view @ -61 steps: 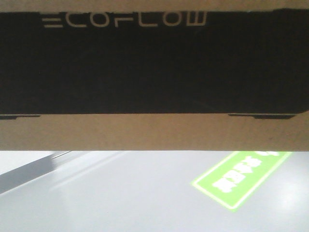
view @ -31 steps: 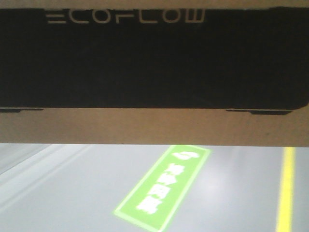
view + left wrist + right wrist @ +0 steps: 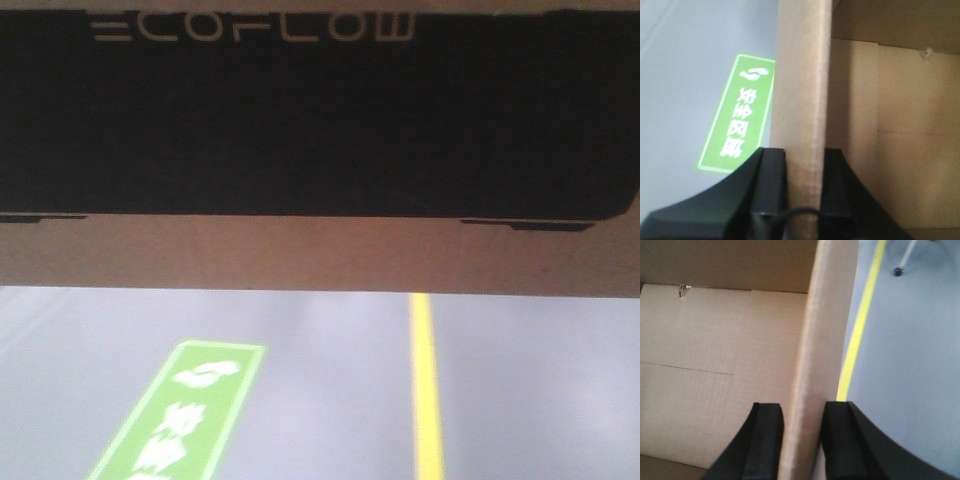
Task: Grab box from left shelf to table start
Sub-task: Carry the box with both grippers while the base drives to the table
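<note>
The box fills the upper half of the front view, its black panel reading "ECOFLOW" facing the camera, with grey floor showing below it. My left gripper is shut on the box's left wall, one finger outside and one inside the open carton. My right gripper is shut on the box's right wall in the same way. Both wrist views show the bare cardboard inside. The left shelf and the table are out of view.
Grey floor lies under the box. A green floor sign with white characters also shows in the left wrist view. A yellow floor line runs past the right gripper. A caster wheel stands at the far right.
The box keeps its place in the front view while the floor slides left: the green sign went from right to lower left, and the yellow line came in from the right.
</note>
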You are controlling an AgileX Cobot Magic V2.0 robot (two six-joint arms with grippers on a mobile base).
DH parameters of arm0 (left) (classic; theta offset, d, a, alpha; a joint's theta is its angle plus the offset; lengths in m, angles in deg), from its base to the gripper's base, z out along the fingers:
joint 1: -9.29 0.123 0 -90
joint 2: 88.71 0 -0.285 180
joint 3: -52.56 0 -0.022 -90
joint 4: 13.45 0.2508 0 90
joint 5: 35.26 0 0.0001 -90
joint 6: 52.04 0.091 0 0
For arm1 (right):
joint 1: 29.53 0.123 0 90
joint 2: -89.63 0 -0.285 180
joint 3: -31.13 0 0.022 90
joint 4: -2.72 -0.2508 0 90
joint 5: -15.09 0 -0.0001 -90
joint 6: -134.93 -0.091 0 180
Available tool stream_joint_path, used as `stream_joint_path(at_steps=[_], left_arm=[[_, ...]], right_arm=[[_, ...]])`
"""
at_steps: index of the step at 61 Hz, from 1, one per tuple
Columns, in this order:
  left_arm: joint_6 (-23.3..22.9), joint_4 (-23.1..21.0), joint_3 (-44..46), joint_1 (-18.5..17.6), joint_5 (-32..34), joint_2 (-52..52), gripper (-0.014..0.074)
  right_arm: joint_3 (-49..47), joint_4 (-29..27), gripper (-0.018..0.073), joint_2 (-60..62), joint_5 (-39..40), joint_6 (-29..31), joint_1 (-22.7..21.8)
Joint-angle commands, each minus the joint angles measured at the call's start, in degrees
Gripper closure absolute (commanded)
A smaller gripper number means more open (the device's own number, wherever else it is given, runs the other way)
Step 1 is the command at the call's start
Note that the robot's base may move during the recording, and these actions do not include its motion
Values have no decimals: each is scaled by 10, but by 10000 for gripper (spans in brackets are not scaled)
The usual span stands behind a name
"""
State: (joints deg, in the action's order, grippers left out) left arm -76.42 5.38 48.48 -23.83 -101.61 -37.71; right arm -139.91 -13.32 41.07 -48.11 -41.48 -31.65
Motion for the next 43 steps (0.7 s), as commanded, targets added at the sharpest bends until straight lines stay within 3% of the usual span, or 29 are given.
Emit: stream_joint_path(at_steps=[1,43], left_arm=[[-8,31,24,-4,95,-6,683],[-8,36,24,-4,95,-6,683]], right_arm=[[-17,16,541,-1,61,10,-1],[-17,16,541,-1,61,10,-1]])
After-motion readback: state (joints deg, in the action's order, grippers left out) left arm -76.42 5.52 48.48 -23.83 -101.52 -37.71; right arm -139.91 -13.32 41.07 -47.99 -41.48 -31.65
